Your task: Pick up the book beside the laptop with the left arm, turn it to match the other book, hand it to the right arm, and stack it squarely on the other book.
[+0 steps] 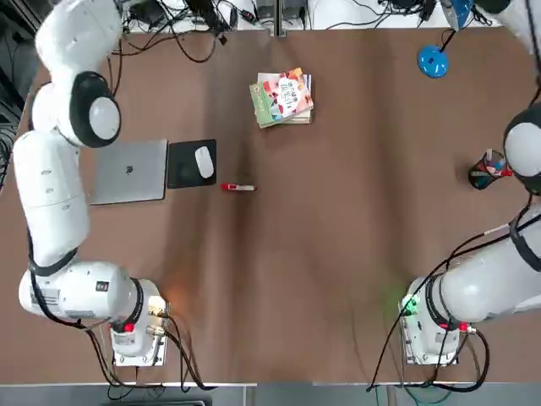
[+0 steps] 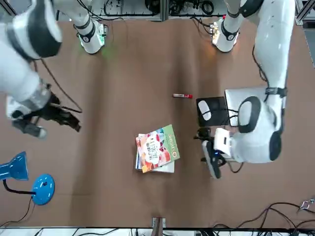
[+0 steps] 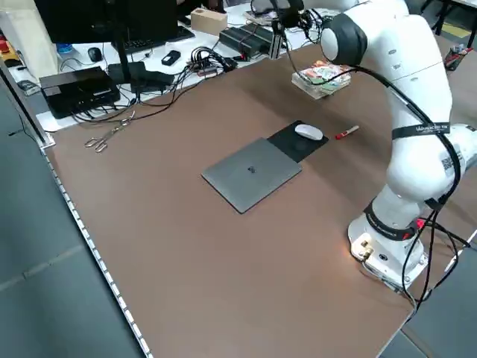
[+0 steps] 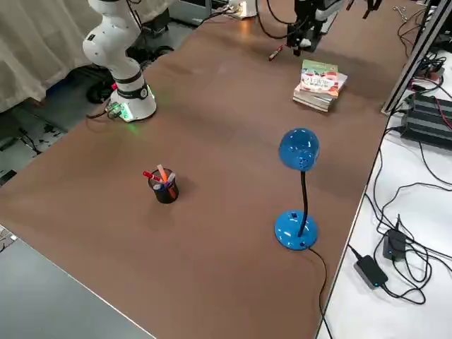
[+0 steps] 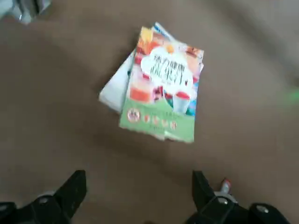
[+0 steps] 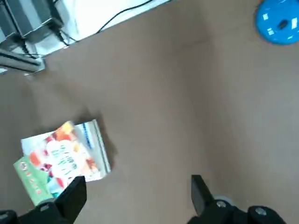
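The colourful book (image 1: 284, 97) lies flat on the white other book (image 5: 111, 93) at the far middle of the table. It is turned askew, so its green corner overhangs and the white cover shows along one side. The silver laptop (image 1: 128, 172) lies to the left, well apart from both books. My left gripper (image 5: 136, 191) hovers open and empty above the table between the books and the mouse pad; the front view also shows this left gripper (image 2: 207, 151). My right gripper (image 6: 135, 196) hangs open and empty, high and to the right of the books (image 6: 56, 163).
A black mouse pad (image 1: 192, 162) with a white mouse (image 1: 204, 161) lies beside the laptop. A red marker (image 1: 238, 187) rests just right of the pad. A blue desk lamp (image 1: 433, 61) stands at the far right, and a pen cup (image 1: 488, 169) sits at the right edge.
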Controlling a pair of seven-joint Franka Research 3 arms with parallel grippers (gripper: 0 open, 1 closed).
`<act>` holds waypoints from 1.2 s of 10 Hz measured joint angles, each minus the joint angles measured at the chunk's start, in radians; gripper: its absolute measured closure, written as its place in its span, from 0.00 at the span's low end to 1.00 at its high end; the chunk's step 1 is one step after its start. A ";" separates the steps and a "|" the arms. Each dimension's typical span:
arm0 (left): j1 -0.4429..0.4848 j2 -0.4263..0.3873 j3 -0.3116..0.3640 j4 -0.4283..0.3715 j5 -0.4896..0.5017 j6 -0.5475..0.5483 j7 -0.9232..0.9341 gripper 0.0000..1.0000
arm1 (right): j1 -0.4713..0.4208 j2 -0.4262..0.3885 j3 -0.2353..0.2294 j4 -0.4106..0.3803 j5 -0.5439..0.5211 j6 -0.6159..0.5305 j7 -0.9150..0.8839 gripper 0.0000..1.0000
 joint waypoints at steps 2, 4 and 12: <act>0.016 -0.070 0.008 0.000 0.076 -0.119 -0.209 0.00 | 0.055 0.093 0.000 0.001 0.000 0.096 0.178 0.05; 0.010 -0.150 0.008 -0.001 0.164 -0.217 -0.434 0.00 | 0.117 0.183 -0.001 0.003 -0.001 0.227 0.458 0.06; 0.085 -0.325 0.019 -0.038 0.321 -0.272 -0.811 0.00 | 0.261 0.411 -0.003 0.175 -0.002 0.341 1.014 1.00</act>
